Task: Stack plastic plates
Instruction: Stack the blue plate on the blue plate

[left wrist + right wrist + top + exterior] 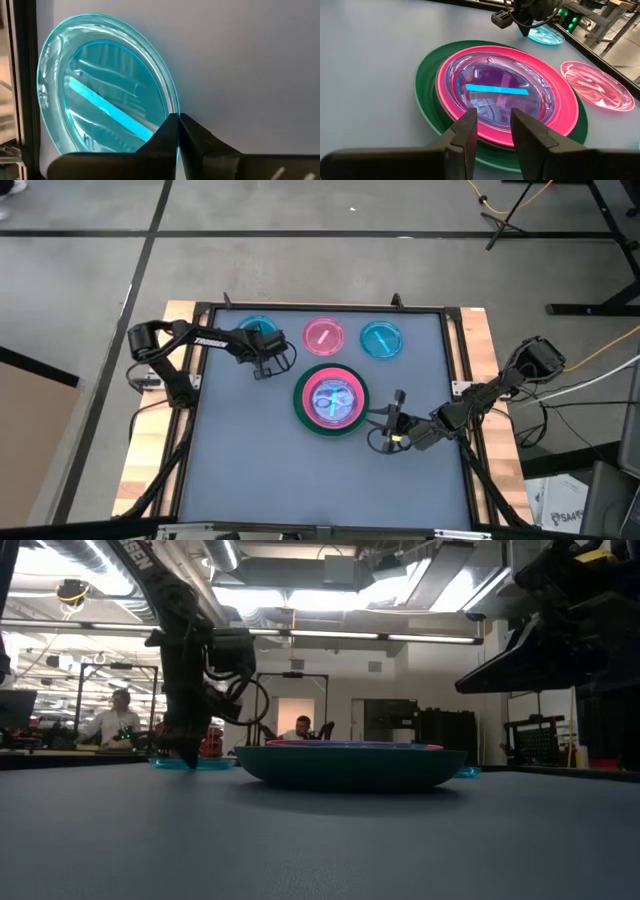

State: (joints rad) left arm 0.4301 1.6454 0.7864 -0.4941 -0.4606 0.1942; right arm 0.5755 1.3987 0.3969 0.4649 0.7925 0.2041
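The stack (331,400) sits in the middle of the picture from above. At the bottom is one big dark green plate (427,82). A hot pink plate (560,100) lies on it, and small see-through plates (500,92) lie inside that. I cannot count those small ones.

Three small plates lie alone in a row near the top edge of the table (250,470). There are two blue ones and one pink one. The pink plate (323,335) is in the middle of the row. One blue plate (381,340) is to its right. The other blue plate (100,90) is to its left.

My left gripper (268,365) is down at the edge of that left blue plate. Its fingers (167,132) are pressed together at the plate's rim. They pinch the rim.

My right gripper (492,127) is just right of the stack, low in the picture from above. Its fingers are a little apart and hold nothing.

Nothing lies between the stack and the three plates.
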